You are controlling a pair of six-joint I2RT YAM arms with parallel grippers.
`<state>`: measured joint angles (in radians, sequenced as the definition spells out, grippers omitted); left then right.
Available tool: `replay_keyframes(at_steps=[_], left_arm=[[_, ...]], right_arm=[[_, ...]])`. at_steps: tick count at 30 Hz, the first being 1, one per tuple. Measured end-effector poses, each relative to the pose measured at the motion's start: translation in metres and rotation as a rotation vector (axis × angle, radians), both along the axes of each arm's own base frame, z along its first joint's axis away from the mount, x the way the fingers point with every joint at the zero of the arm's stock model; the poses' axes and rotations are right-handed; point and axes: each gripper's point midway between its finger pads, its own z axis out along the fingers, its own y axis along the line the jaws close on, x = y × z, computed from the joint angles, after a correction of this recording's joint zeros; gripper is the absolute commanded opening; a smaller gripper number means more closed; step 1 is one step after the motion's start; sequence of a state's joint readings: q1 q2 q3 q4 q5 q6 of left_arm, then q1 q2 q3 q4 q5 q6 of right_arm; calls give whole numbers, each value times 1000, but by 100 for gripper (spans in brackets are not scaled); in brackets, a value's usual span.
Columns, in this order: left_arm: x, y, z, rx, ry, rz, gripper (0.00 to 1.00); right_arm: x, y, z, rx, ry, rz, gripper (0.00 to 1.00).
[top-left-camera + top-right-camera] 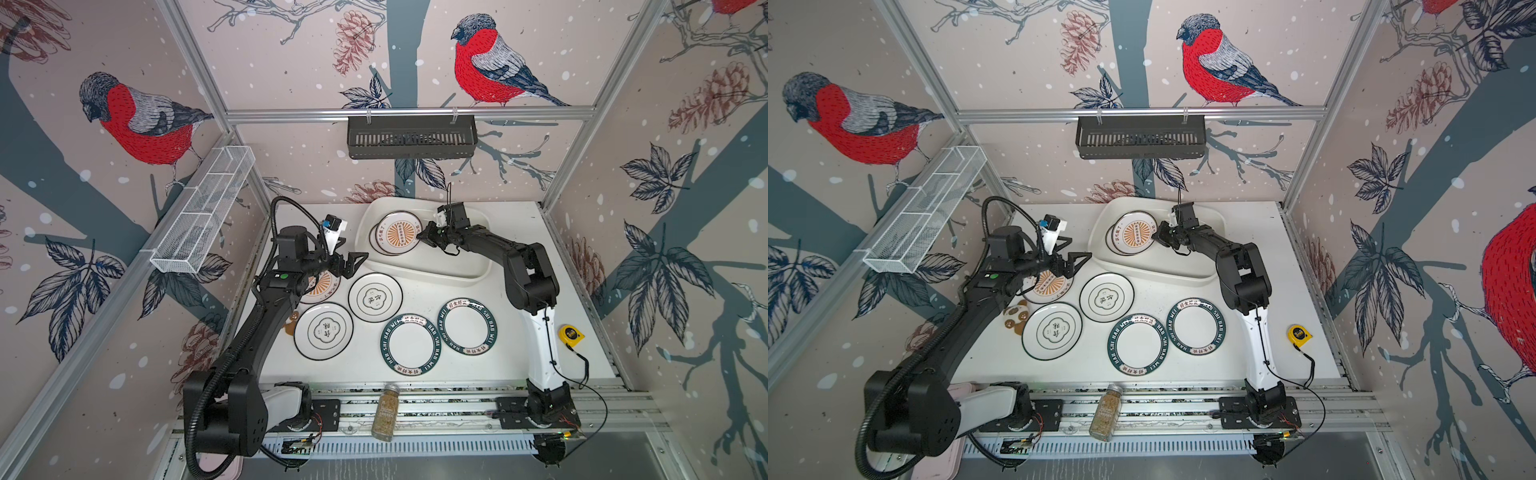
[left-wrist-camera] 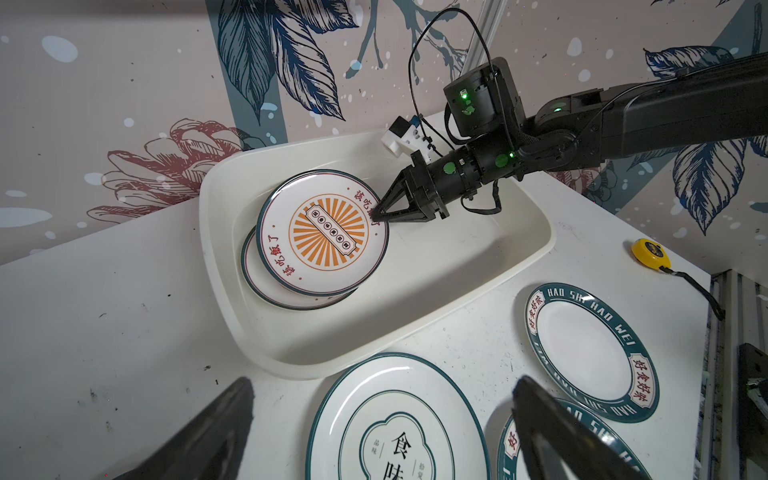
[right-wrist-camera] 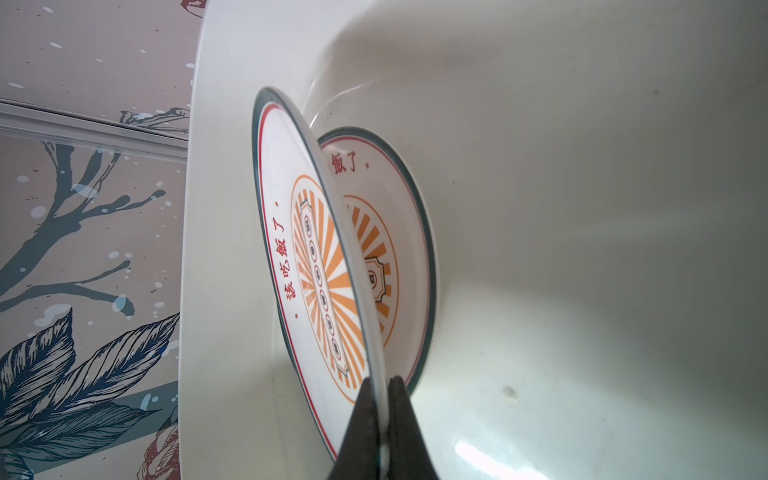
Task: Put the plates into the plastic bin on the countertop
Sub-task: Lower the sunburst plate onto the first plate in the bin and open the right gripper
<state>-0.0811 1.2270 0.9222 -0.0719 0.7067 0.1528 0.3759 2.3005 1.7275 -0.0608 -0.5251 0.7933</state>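
My right arm rises from its base on the front rail, bends at the elbow above the countertop [image 1: 490,357] and reaches back and to the left over the near rim of the bin [image 1: 457,272]. The right gripper [image 1: 419,237] sits low inside the bin, pinched tight on the rim of a sunburst plate [image 1: 399,233]. My right wrist view shows that rim clamped between the two fingers [image 3: 399,415]. The plate is tilted and partly overlaps a second sunburst plate [image 3: 399,249], which lies flat on the bin floor.

My left arm stretches from the front left corner toward the back, its forearm roughly level. The left gripper [image 1: 358,265] points right toward the bin's near left corner with its jaws spread wide and nothing between them. It hangs above a third sunburst plate [image 1: 322,286], which the arm partly hides.

On the countertop in front of the bin lie two flower-emblem plates [image 1: 375,297] [image 1: 323,331]. To their right are two green-lettered plates [image 1: 410,345] [image 1: 467,326], just beside each other.
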Motion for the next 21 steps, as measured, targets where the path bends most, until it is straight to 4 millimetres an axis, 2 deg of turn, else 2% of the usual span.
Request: replay_keyframes(at_steps=[13, 21], left_arm=[[1, 0, -1, 1, 4, 0, 96], [1, 0, -1, 1, 4, 0, 96]], right_arm=[[2, 6, -7, 20, 31, 14, 17], [1, 5, -9, 15, 40, 16, 25]])
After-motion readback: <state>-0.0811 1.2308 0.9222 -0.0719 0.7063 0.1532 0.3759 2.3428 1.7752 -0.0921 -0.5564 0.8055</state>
